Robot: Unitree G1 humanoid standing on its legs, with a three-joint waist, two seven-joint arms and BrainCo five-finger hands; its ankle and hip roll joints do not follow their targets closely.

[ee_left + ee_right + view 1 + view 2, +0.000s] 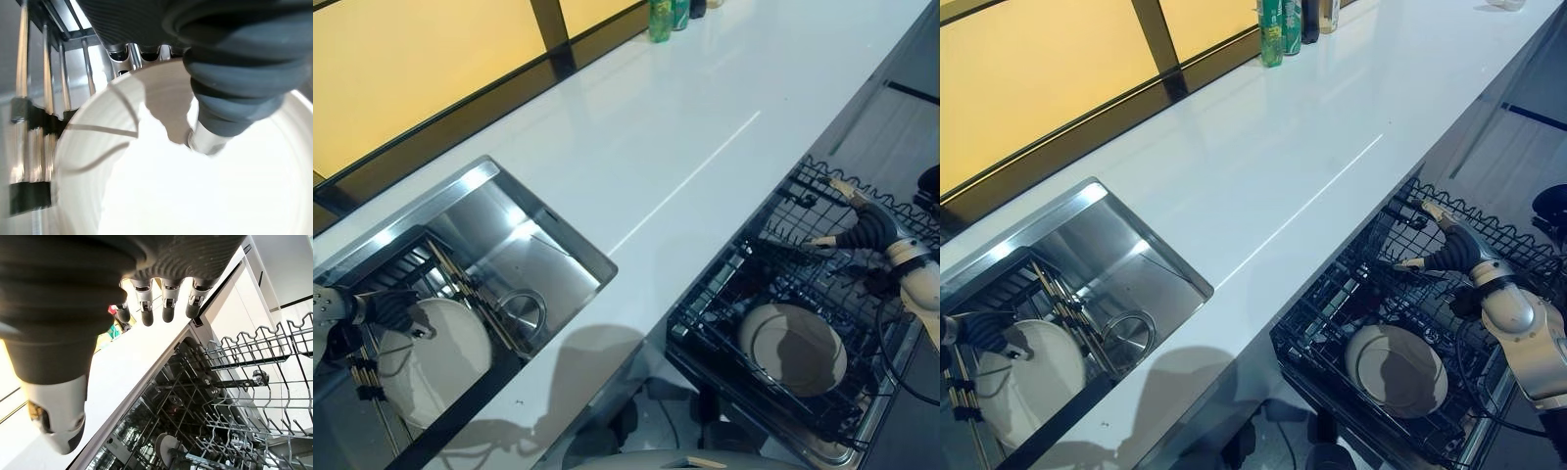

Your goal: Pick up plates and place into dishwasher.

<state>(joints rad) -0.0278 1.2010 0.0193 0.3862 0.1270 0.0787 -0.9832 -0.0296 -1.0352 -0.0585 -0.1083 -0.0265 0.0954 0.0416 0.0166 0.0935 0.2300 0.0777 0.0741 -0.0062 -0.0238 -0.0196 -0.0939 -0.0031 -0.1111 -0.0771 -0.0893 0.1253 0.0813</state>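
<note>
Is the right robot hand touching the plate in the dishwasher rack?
Apart. In the left eye view the right robot hand hangs over the rack's far end, while the plate lies nearer, with bare rack wire between them.

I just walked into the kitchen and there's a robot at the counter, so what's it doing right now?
It is moving plates from the sink to the dishwasher rack. The left hand is down in the sink on a white plate in the sink that lies on a drying rack of metal rods. One plate in the rack already lies flat there. The right hand hovers open over the rack, holding nothing.
</note>
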